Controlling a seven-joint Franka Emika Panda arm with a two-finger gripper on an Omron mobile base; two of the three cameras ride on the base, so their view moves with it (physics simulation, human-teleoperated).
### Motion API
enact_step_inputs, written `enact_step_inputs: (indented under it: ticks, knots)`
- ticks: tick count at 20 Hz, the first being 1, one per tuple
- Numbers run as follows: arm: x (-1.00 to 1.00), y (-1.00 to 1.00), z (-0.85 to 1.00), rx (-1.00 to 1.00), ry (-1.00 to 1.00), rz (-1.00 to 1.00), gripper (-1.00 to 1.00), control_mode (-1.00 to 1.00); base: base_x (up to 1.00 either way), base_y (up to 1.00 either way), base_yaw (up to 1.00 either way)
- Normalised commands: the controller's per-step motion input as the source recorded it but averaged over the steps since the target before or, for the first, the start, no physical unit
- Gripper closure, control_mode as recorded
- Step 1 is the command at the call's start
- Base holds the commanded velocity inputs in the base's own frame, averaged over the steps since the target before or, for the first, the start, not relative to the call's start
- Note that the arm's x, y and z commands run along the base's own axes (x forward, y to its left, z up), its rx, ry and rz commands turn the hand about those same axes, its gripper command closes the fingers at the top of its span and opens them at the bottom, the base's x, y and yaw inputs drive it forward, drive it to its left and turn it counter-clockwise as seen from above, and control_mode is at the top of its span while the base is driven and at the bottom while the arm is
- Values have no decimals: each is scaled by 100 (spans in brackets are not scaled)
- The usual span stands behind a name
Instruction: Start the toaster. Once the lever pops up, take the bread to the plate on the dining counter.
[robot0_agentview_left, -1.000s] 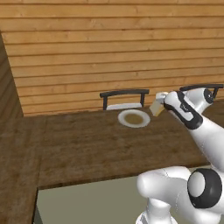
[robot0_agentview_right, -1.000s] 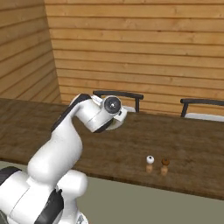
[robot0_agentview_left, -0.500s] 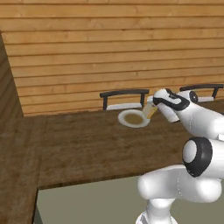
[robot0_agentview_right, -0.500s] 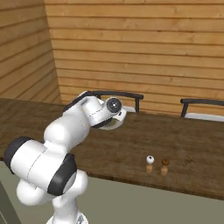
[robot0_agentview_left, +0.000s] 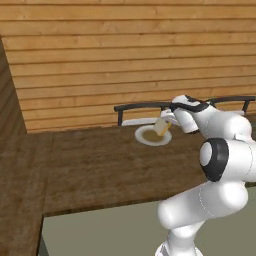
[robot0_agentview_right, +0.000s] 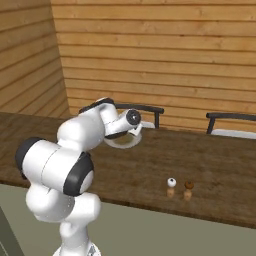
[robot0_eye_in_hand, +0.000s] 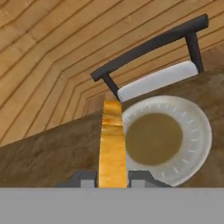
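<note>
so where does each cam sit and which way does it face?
Left base view: behind the arm's left, facing the wood counter; arm lower right, gripper holding bread over the plate.
Right base view: behind its right; arm lower left.
Hand view: looks along the fingers at bread and plate.
All share the plate.

No legible text, label, brand, number or sign in any view.

Surfaces checked:
- plate (robot0_eye_in_hand: 194, 131), centre of hand view: plain rim with faint radial ticks, no lettering.
- bread (robot0_eye_in_hand: 112, 144), lower centre of hand view: plain crust and face.
- dining counter (robot0_agentview_left: 100, 165), middle of left base view: wood grain only.
- wood-plank wall (robot0_agentview_right: 165, 55), upper part of right base view: bare boards.
- chair back (robot0_eye_in_hand: 148, 48), upper right of hand view: plain dark bar.
- two small shakers (robot0_agentview_right: 180, 186), lower right of right base view: too small to show any marking.
</note>
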Motion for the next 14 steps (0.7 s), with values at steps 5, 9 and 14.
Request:
enact_step_inputs:
  ticks: [5, 9, 14]
  knots:
    - [27, 16, -14, 4, 0, 14, 100, -100, 0, 0, 0]
    - [29, 5, -24, 0, 0, 9, 100, -100, 0, 0, 0]
    - [16, 0, -29, 0, -1, 4, 100, -100, 0, 0, 0]
